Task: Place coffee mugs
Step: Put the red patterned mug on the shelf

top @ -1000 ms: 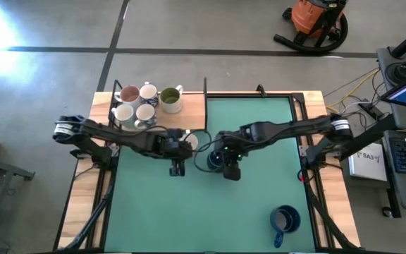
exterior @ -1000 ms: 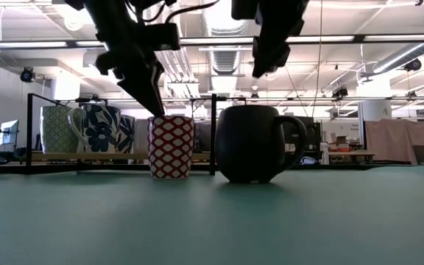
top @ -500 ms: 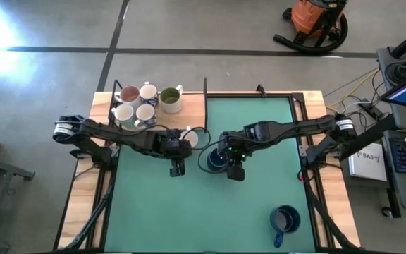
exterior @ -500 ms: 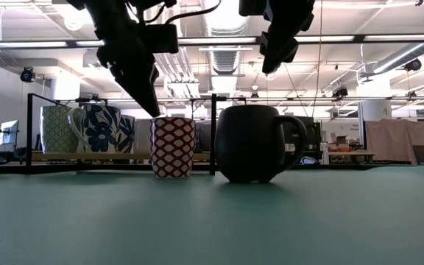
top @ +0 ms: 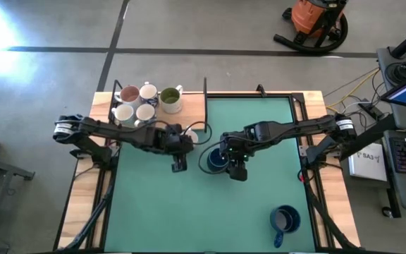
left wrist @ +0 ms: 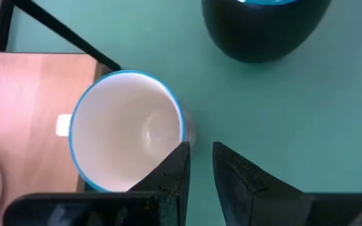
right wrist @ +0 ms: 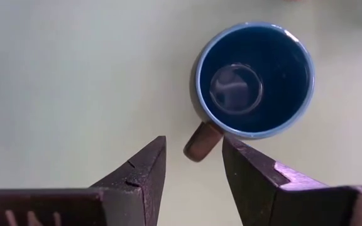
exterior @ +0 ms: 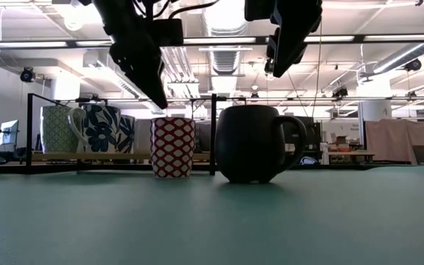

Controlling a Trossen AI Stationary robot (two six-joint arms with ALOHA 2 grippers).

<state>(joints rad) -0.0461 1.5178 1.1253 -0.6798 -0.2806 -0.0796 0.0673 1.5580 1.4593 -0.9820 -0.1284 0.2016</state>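
A white-inside mug with a blue rim and a red-patterned outside (left wrist: 127, 129) (exterior: 171, 147) stands on the green mat beside the wooden shelf. My left gripper (left wrist: 200, 166) (exterior: 159, 103) hovers just above its rim, open by a small gap. A dark blue mug (right wrist: 254, 78) (exterior: 252, 143) (top: 216, 159) stands upright to its right. My right gripper (right wrist: 193, 166) (exterior: 277, 68) hangs open above it, fingers on either side of the handle (right wrist: 203, 141) without touching. Several mugs (top: 145, 102) stand on the shelf. Another blue mug (top: 284, 220) sits near the table's near right corner.
A black wire rack (top: 205, 88) frames the wooden shelf (top: 189, 106) at the table's far left. The green mat (top: 259, 204) stretches toward the near edge. Wooden side strips and arm bases flank the mat. An orange vacuum (top: 316, 21) stands on the floor beyond.
My left gripper has risen a little off the patterned mug's rim, and the mug stays standing on the mat. My right gripper has shifted slightly toward the table's right edge above the dark blue mug.
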